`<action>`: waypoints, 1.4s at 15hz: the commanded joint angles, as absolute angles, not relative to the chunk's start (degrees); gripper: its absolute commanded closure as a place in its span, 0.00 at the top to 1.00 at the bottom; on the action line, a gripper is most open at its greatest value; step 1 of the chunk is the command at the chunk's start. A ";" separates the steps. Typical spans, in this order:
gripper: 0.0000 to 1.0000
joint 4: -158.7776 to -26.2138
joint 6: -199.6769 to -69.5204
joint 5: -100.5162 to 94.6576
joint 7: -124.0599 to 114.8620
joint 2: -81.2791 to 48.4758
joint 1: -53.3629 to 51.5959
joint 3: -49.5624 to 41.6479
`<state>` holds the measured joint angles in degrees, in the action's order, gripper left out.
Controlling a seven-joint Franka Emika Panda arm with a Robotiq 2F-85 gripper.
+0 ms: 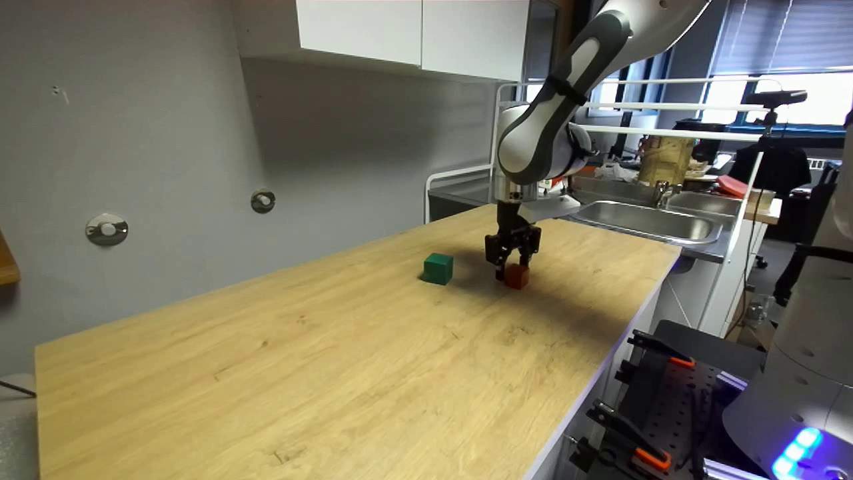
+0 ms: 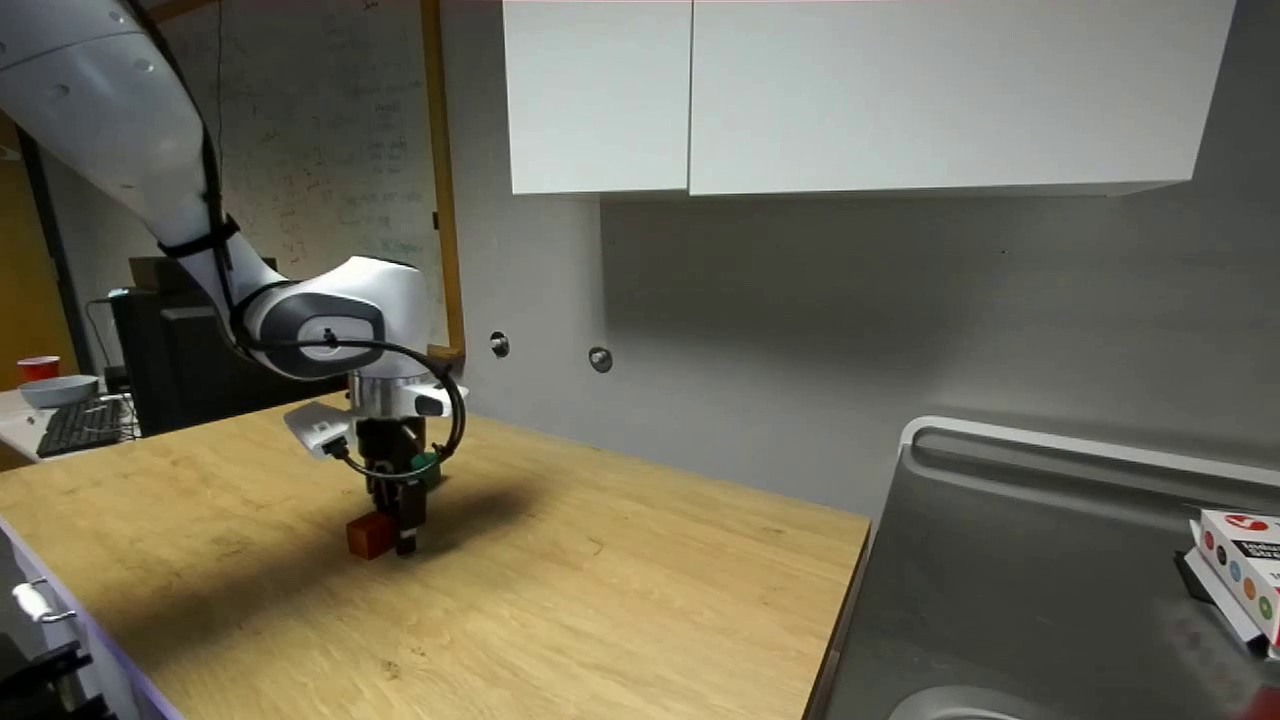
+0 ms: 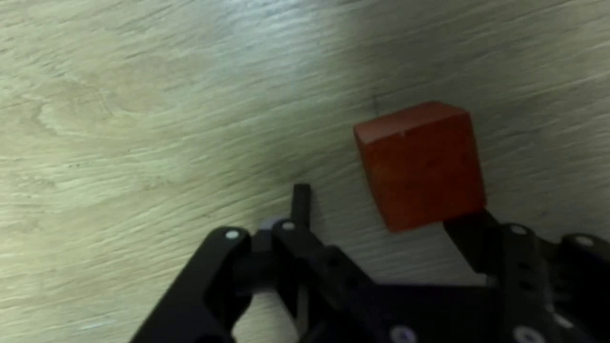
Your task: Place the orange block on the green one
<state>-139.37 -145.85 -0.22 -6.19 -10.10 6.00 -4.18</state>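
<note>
The orange block [image 1: 517, 276] is an orange-red cube on the wooden table, also visible in an exterior view [image 2: 370, 536]. The green block [image 1: 438, 269] stands apart from it, nearer the wall; in an exterior view [image 2: 428, 470] the gripper partly hides it. My gripper [image 1: 512, 265] points down, low over the table at the orange block; it also shows in an exterior view [image 2: 402, 535]. In the wrist view my gripper [image 3: 382, 205] is open, fingers wide apart. The orange block [image 3: 421, 169] lies at the right finger's tip, covering part of it; I cannot tell whether they touch. The green block is out of the wrist view.
The wooden table [image 1: 300, 373] runs along a grey wall under white cabinets [image 1: 360, 30]. A steel sink [image 1: 646, 220] lies beyond its far end. A dark counter [image 2: 1020, 600] with a white box [image 2: 1240, 560] adjoins the table. The robot base [image 1: 793, 373] stands beside it.
</note>
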 commanded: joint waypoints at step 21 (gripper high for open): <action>0.18 -141.56 -143.67 -3.05 -7.51 -2.79 1.30 -2.82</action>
